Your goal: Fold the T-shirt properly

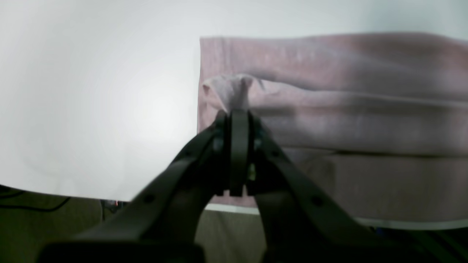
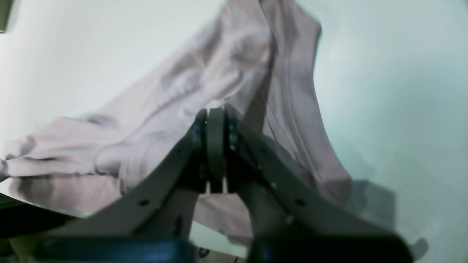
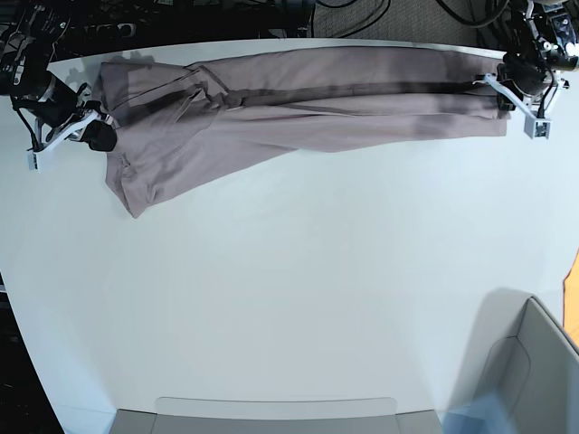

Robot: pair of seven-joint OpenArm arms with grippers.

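White tabletop (image 3: 298, 298) observed across most of the base view, viewed from above. Notes are ordered from the near side of that view to the far side.

At the near edge, a grey tray-like piece (image 3: 271, 423) is seen along the bottom of the frame, only partly in view. In the near right corner, a grey bin (image 3: 543, 371) is noted, cut off by the frame. Just beyond it, at the right edge, part of an orange item (image 3: 572, 294) is seen; its nature cannot be told.

Farther off, the T-shirt (image 3: 262, 136), mauve-pink, is laid out as a long, narrow band near the far edge of the tabletop. Its end at the base view's left is wider and creased, with one corner pointed toward the near side. Its other end is straighter, with a raised fold lying over flatter cloth.

Both ends are gripped. The left gripper (image 1: 236, 114) is closed on the raised fold, close to the straighter end; cloth is bunched at its fingertips. The right gripper (image 2: 215, 109) is closed on the T-shirt at the creased end, where loose folds are spread around the pinch.

Beyond the far edge of the tabletop, dark cables (image 3: 357, 29) are seen between the two arms
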